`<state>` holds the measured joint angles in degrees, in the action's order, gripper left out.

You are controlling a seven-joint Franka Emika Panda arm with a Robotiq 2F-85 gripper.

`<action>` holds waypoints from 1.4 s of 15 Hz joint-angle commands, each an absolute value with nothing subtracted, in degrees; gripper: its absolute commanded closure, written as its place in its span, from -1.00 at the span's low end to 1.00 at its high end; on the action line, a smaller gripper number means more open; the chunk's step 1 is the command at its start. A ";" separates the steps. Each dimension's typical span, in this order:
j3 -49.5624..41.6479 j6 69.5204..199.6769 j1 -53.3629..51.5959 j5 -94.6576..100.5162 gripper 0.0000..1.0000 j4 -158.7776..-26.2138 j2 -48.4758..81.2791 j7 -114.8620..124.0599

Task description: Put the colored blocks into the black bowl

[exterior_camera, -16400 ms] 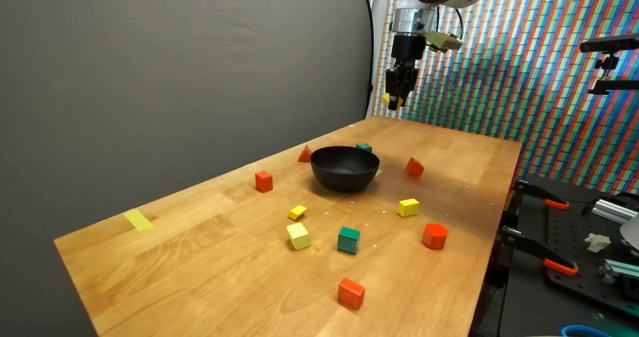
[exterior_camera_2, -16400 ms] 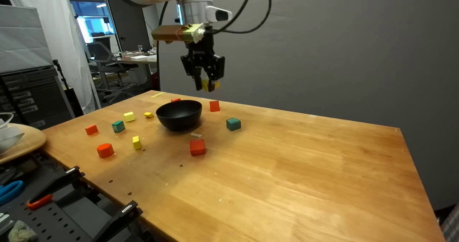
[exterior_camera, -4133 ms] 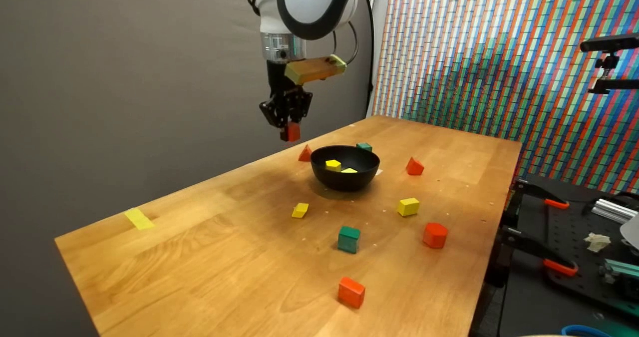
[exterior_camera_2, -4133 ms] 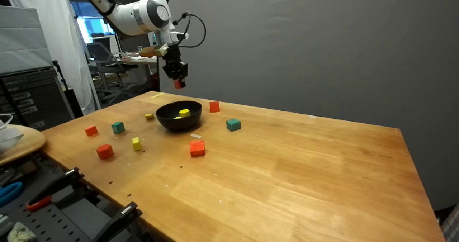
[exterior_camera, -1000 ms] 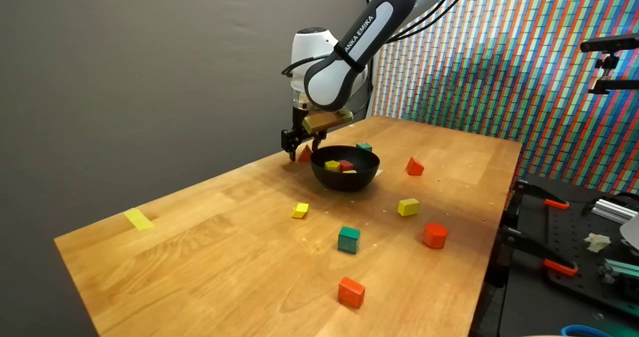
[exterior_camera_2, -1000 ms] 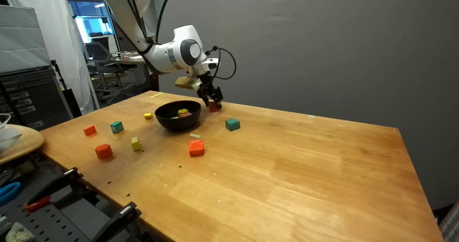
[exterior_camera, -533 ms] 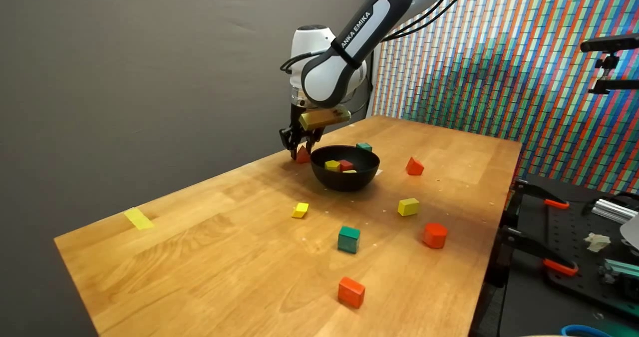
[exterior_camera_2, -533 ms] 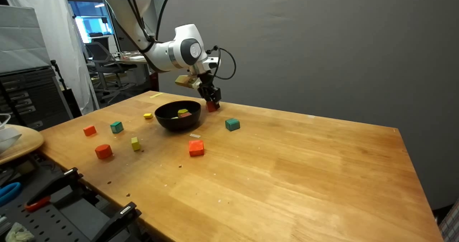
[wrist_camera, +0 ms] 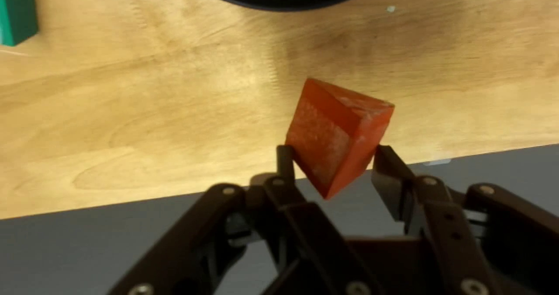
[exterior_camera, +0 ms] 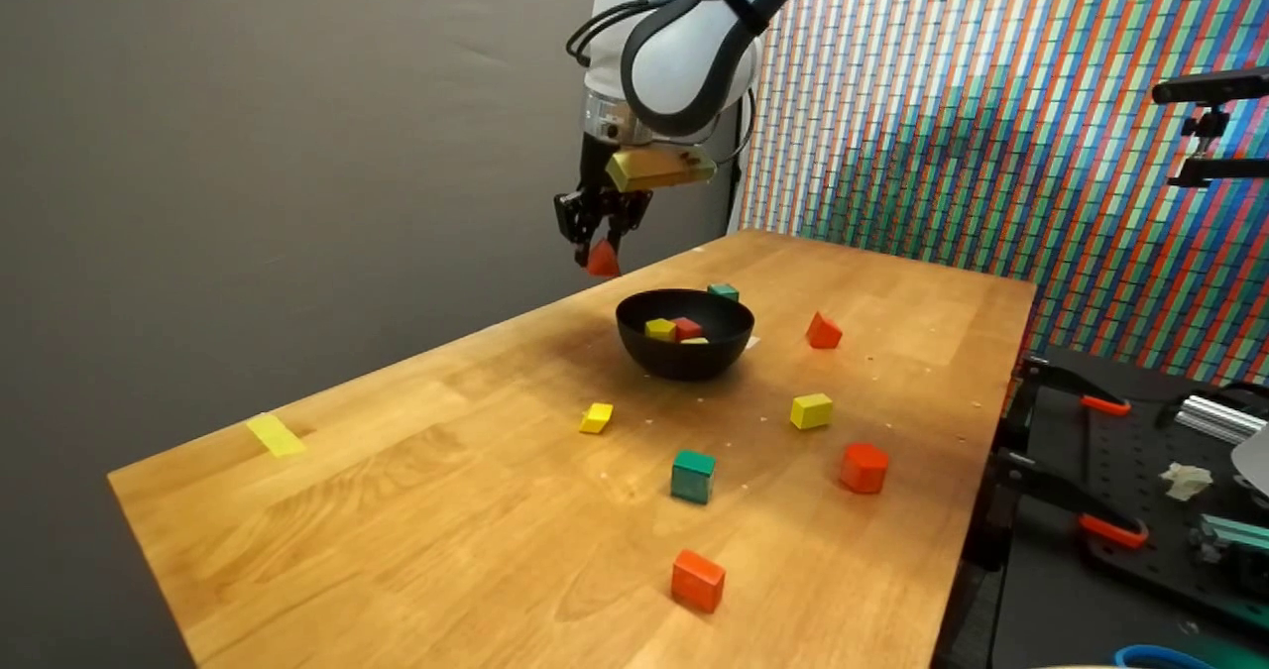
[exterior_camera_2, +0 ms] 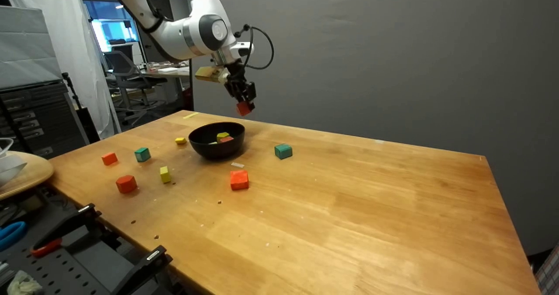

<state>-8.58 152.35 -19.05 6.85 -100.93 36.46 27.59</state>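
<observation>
My gripper (wrist_camera: 334,151) is shut on a red wedge-shaped block (wrist_camera: 332,133), held between the fingertips above the table's far edge. Gripper (exterior_camera: 600,251) and block (exterior_camera: 603,261) are up beyond the black bowl (exterior_camera: 684,362). The bowl's rim shows in the wrist view (wrist_camera: 284,2). In the bowl lie a yellow block (exterior_camera: 660,329), a red one (exterior_camera: 686,328) and a pale yellow one (exterior_camera: 695,341). On the table lie green blocks (exterior_camera: 692,479) (exterior_camera_2: 283,151), yellow blocks (exterior_camera: 596,418) (exterior_camera: 812,411), and red-orange blocks (exterior_camera: 698,581) (exterior_camera: 865,469) (exterior_camera_2: 239,180).
A flat yellow tape strip (exterior_camera: 276,435) is stuck near the table's edge. Black clamps (exterior_camera_2: 146,268) with orange handles grip the other long edge, beside a dark perforated plate (exterior_camera_2: 61,264). A round wooden board (exterior_camera_2: 39,172) stands by the table corner.
The gripper closed on the red wedge beside the bowl and lifted it off the table. Over the longer span, a yellow, a pale yellow and a red block came into the bowl.
</observation>
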 commanded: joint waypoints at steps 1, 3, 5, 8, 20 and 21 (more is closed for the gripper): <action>-11.73 151.20 -24.02 13.39 0.51 -114.93 23.23 30.97; -10.50 150.48 -24.29 15.37 0.51 -120.27 18.87 32.91; -8.79 150.82 -22.96 15.60 0.51 -123.37 17.40 35.13; -7.06 151.72 -21.54 15.48 -0.08 -125.98 17.89 37.66; 0.11 139.27 -16.82 14.15 -0.99 -128.02 12.99 18.71; 1.88 139.06 -14.91 13.46 -1.00 -129.58 10.38 14.70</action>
